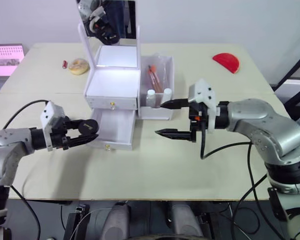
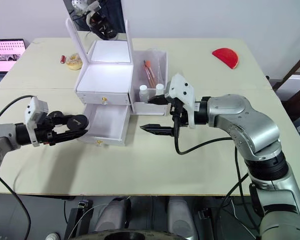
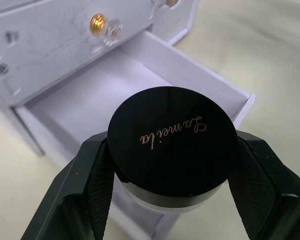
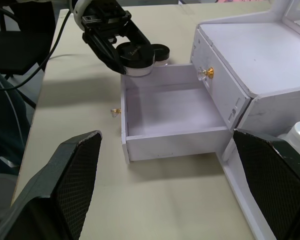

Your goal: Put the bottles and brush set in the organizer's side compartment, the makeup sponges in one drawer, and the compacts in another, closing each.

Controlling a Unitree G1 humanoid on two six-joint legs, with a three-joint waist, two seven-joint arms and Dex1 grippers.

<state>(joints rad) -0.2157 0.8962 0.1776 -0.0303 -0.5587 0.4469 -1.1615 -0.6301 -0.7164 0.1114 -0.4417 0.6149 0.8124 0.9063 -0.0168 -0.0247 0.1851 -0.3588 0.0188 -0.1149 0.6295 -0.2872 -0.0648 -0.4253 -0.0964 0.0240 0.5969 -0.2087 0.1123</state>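
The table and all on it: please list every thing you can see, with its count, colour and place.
Organizer: one, white, mid table; bottom drawer open, empty.
Bottles: two, white, side compartment.
Brush set: one, reddish, side compartment.
Compacts: two, black; one held over the drawer's edge, one on the table behind it.
Red half-round thing: one, far right.
Tan round thing: one, far left.
Left gripper: shut on compact.
Right gripper: open.

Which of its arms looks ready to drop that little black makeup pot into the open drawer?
The left. Its gripper already holds the compact right at the open lower drawer, while the right gripper is open, holding nothing.
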